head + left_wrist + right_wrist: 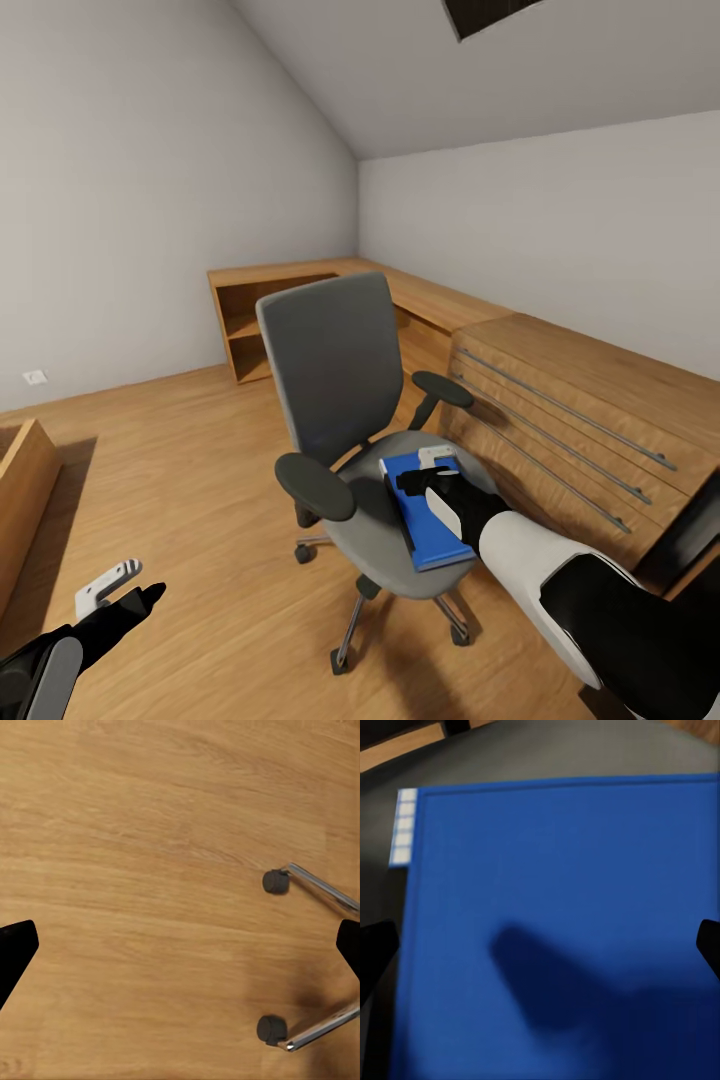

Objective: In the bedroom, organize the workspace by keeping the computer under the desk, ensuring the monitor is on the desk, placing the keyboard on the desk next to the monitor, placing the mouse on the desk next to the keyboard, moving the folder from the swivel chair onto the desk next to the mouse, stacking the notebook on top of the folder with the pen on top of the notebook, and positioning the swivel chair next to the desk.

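1. We see a grey swivel chair (340, 400) standing on a light wood floor (200, 480) in an attic-like room, its tall back turned toward the far corner.
2. A bright-blue folder (425, 515) lies flat on the chair's seat, toward the seat's right side.
3. Our right gripper (425, 480) hangs just above the folder. In the right wrist view its two dark fingertips (375, 952) sit far apart at the frame's edges, with the blue cover (562, 930) between them — the fingers are spread wide and hold nothing.
4. Our left gripper (120, 590) hovers low over bare floor, well apart from the chair; its fingers are also spread wide and empty.
5. In the left wrist view, two chrome chair legs with dark castors (274, 881) rest on the floor boards.
6. A light-wood drawer chest (570, 420) with long metal handles stands just beside the chair, along the right wall — beyond it, low light-wood shelving (270, 320) fills the corner.
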Motion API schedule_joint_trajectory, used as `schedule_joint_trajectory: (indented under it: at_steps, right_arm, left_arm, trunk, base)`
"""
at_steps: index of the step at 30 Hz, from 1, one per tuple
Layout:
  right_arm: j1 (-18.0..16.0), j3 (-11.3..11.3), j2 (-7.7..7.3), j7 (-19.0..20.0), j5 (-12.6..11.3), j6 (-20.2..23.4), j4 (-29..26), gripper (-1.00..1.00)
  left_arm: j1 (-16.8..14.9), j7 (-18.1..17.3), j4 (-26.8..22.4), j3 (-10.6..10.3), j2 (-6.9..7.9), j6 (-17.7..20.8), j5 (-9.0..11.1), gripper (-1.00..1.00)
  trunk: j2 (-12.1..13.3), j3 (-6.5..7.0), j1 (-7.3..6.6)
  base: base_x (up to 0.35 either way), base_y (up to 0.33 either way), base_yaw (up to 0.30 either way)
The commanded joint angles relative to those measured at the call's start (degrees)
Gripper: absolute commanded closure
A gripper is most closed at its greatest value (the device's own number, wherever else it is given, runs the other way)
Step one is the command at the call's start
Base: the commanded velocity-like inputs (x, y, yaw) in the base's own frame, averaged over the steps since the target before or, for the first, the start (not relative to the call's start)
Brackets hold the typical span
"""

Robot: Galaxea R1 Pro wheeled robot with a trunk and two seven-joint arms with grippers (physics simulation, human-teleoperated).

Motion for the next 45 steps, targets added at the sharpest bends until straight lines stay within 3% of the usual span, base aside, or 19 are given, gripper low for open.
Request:
schedule_joint_trajectory:
  at_steps: [1, 29, 45]
  right_arm:
    - [0.0, 0.5, -0.02, -0.4, -0.5, 0.3, -0.1, -1.00]
    - [0.0, 0.4, -0.10, -0.5, -0.4, -0.1, -0.2, -1.00]
    - [0.0, 0.3, -0.35, -0.6, -0.4, -3.9, 0.2, -1.00]
  left_arm:
    - [0.0, 0.5, -0.1, 0.0, 0.01, 0.2, 0.6, -1.00]
    - [0.0, 0.5, -0.1, 0.0, 0.01, 0.1, 0.6, -1.00]
    - [0.0, 0.5, 0.1, 0.0, 0.01, 0.0, 0.6, -1.00]
  trunk:
    - [0.0, 0.04, -0.01]
    - [0.0, 2.47, -0.01]
    - [0.0, 2.82, -0.01]
  base:
    - [0.000, 0.000, 0.000]
    - [0.000, 0.000, 0.000]
    - [0.118, 0.000, 0.000]
